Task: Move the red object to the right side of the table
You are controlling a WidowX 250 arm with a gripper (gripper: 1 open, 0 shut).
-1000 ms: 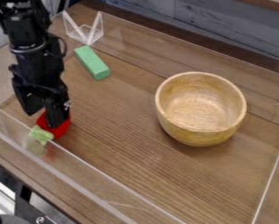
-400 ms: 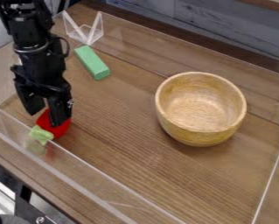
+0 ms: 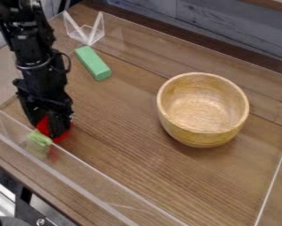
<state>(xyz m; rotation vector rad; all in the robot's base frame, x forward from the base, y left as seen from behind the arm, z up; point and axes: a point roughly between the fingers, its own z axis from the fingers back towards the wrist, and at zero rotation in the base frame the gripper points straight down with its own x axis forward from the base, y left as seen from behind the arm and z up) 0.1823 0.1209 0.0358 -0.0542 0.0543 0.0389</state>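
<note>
The gripper (image 3: 46,126) stands over the red strawberry toy (image 3: 57,133) at the worktop's (image 3: 131,168) left edge, jaws closing around it. A shallow pinch could squirt it against the acrylic wall (image 3: 95,181); grip unconfirmed.

Table (image 3: 167,181): brown wood grain with darker streaks; clear walls (image 3: 131,190) along the edges.
Red object (image 3: 58,133), left of frame: bright red body, light green leafy end toward the lower left.
Block (image 3: 94,63), upper left: plain mid-green.
Bowl (image 3: 203,109), right of centre: pale tan wood, faint grain, lighter inside.
Gripper (image 3: 46,119) and arm (image 3: 31,48), left: matte black.
Backdrop, upper right: grey-blue.
</note>
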